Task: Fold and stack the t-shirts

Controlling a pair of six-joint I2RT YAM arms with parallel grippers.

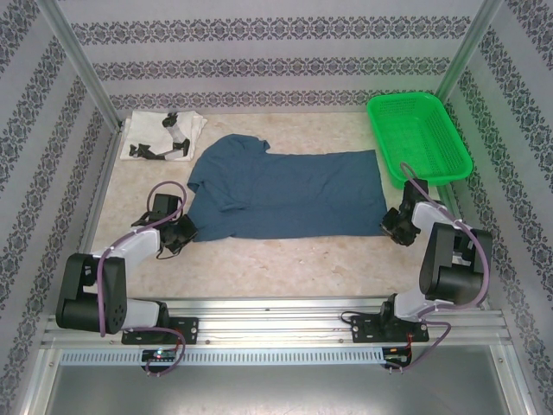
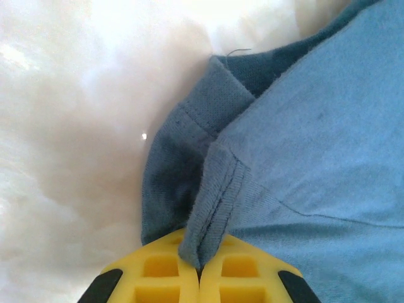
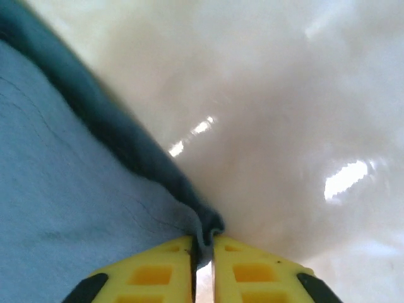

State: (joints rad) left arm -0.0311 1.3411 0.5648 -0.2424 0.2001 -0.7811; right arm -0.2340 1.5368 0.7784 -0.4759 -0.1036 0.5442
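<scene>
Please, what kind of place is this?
Likely a robot test booth, not a home: metal frame posts, wallpapered panels around a small table, and two arms bolted to a rail.

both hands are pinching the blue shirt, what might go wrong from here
1. The right hand pinches only a thin corner of the blue shirt, so the cloth may slip out once lifted.
2. The left hand grips just a hem edge by the sleeve, so the body could sag and fold crooked.
3. The green basket sits close behind the right hand, and a swing toward the far side might knock it.
</scene>
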